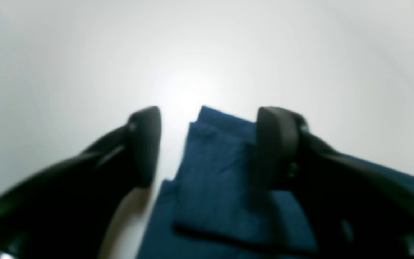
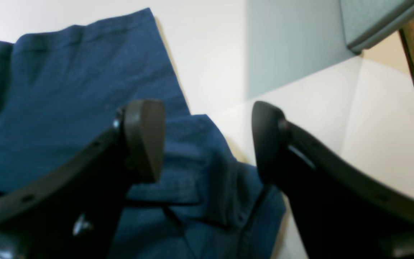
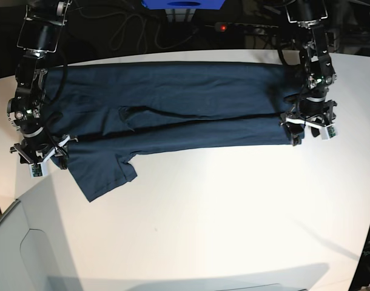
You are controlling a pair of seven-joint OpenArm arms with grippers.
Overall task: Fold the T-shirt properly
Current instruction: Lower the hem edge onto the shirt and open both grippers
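The T-shirt lies spread in a long band across the far part of the white bench, folded lengthwise so a doubled edge runs along its near side, with one short sleeve sticking out toward the near side close to the right hand. The left hand hangs over the end of the shirt on its own side; its wrist view shows the two dark fingers spread well apart with nothing between them, released, and the folded blue corner lying flat on the bench below the gap and under one finger. The right hand sits at the opposite end of the shirt, at its near corner; its fingers are likewise parted and grasp nothing, and the cloth lies below it, rumpled into soft folds that run under one finger and into the gap, while the other finger stands over bare bench just beyond the cloth's edge. Whether either hand's fingertips touch the fabric cannot be told.
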